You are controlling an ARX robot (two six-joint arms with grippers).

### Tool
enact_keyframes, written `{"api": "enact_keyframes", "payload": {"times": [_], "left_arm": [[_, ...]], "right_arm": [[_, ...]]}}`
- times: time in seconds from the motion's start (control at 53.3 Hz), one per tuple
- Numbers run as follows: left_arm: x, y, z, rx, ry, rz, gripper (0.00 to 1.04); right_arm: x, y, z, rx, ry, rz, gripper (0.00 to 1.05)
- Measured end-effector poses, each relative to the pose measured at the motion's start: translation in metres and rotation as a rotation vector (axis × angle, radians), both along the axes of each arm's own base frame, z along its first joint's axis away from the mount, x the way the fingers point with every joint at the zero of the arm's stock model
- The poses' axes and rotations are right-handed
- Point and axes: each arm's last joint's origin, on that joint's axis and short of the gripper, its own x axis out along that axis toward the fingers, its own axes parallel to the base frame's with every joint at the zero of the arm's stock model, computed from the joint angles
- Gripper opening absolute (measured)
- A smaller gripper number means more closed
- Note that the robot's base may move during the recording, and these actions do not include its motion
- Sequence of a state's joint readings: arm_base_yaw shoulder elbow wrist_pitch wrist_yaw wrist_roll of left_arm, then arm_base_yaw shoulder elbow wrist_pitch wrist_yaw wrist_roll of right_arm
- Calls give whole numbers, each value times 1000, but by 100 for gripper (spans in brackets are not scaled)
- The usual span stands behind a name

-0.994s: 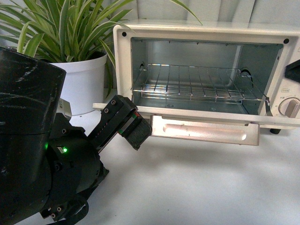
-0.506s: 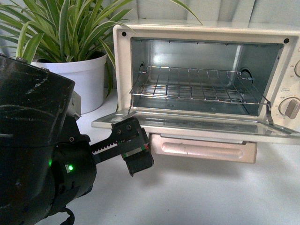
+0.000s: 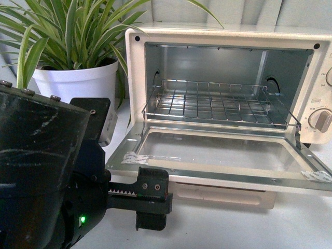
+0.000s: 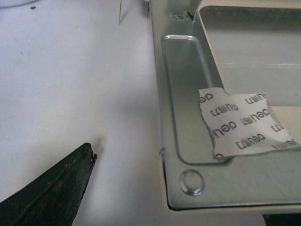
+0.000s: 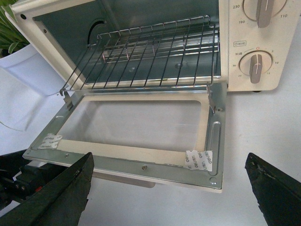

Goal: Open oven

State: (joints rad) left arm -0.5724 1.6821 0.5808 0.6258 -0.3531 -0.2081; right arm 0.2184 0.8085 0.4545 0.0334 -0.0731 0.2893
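Found oven (image 3: 136,67) at centre-right of front frame on white worktop (image 3: 249,228), door (image 3: 207,172) lying flat open; judged it stiff, hinged, glass fragile, best gripped by bar handle (image 3: 228,196) below front edge; both jaws apart, empty.

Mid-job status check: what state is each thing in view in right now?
Cream-white boxy toaster oven: open, silver interior exposed.
Glass-windowed oven door: swung down, nearly level.
Silver wire rack: inside the oven, bare.
Left gripper: open, holding nothing.
Right gripper: open, holding nothing.
Green plant in white pot: upright.
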Motion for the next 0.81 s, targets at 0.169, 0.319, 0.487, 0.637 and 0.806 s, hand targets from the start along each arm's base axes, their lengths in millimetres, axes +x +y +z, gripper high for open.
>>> {"api": "enact_keyframes", "payload": {"times": [0.169, 0.319, 0.487, 0.637, 0.806], "left_arm": [[-3, -4, -5, 143, -50, -44, 98], [-7, -8, -7, 234, -107, -74, 98], [-13, -9, -10, 298, -107, -114, 98], [-31, 0, 3, 308, -112, -152, 98], [-57, 9, 26, 310, -166, -191, 98]], "right_arm": [[0, -2, -3, 0, 7, -6, 95], [-1, -4, -6, 2, 14, -8, 95], [-2, -6, -8, 2, 19, -3, 95], [-7, -7, -8, -3, 18, 13, 95], [-14, -9, -4, -5, -3, 28, 95]]}}
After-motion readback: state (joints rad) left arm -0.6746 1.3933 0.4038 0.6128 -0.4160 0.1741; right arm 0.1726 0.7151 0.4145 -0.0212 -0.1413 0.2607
